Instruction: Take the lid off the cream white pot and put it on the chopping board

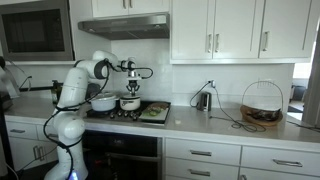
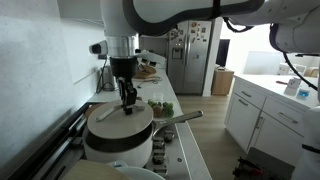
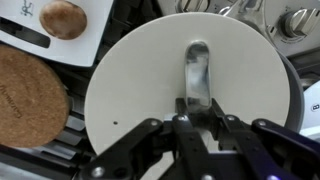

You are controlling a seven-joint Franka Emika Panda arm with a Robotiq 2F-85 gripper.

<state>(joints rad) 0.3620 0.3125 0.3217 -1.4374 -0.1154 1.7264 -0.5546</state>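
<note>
The cream white pot stands on the stove, and it also shows in an exterior view. Its round cream-white lid is held just above it, also seen from the side in an exterior view. The lid has a metal strap handle at its centre. My gripper points straight down over the lid, with its fingers shut on the middle of the handle. It shows above the pot in both exterior views. The pale chopping board lies on the stove beside the pot.
A wider pale pot stands next to the small pot. A long metal pan handle sticks out in front of the pot. One cork trivet lies on the stove. A wire basket stands far along the counter.
</note>
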